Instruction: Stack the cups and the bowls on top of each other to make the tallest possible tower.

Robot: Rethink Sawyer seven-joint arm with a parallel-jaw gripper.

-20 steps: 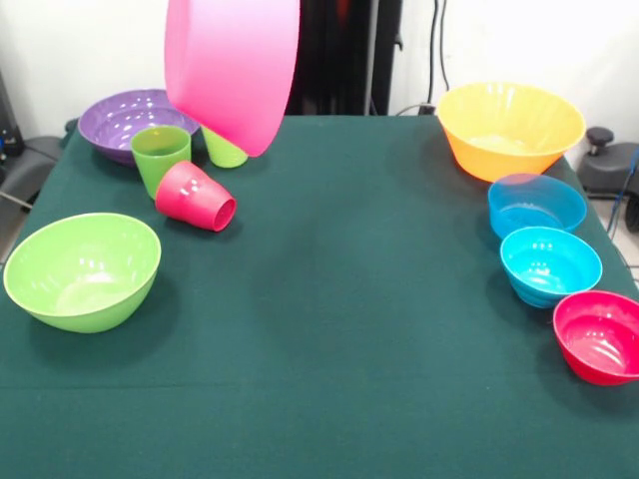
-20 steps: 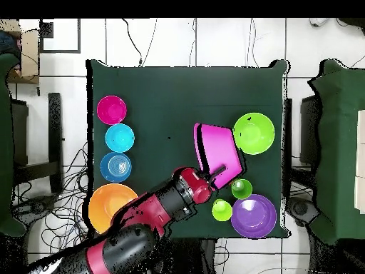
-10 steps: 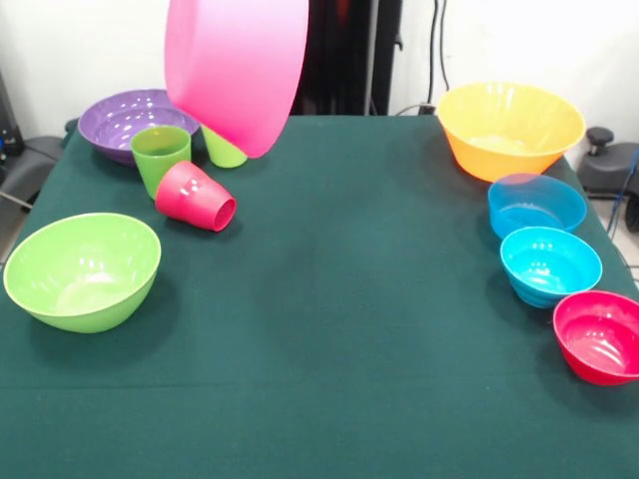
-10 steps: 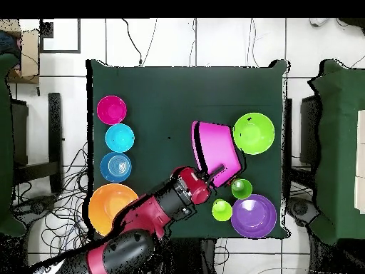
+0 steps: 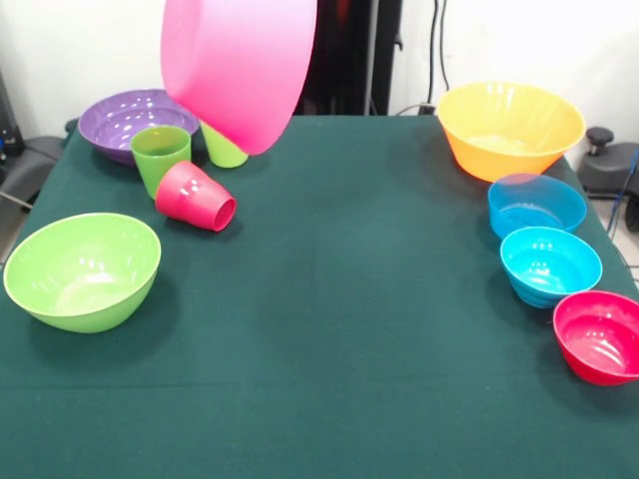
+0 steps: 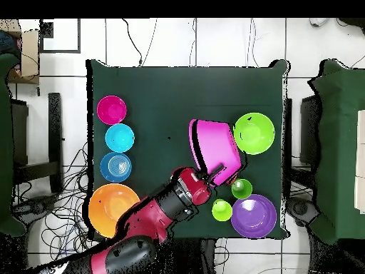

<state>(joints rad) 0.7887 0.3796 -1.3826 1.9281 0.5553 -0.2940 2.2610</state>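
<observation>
The big pink bowl [image 5: 240,70] hangs tilted in the air above the table's back left, with my gripper [image 6: 216,172] shut on its rim [image 6: 214,146]. In the front view the gripper is out of the picture. Below it a red cup [image 5: 195,197] lies on its side. A green cup [image 5: 160,158] stands upright beside it, and a lime cup [image 5: 222,150] is half hidden behind the bowl. The purple bowl [image 5: 125,120] sits behind them. A lime bowl [image 5: 82,269] rests at front left.
Down the right side of the front view stand the orange bowl [image 5: 509,128], the translucent blue bowl [image 5: 536,205], the turquoise bowl [image 5: 550,264] and the small red bowl [image 5: 601,336]. The dark green cloth [image 5: 359,299] covers the table.
The pink bowl has shifted slightly toward the table's middle and tilted a little more in my grip. Everything else stayed put.
</observation>
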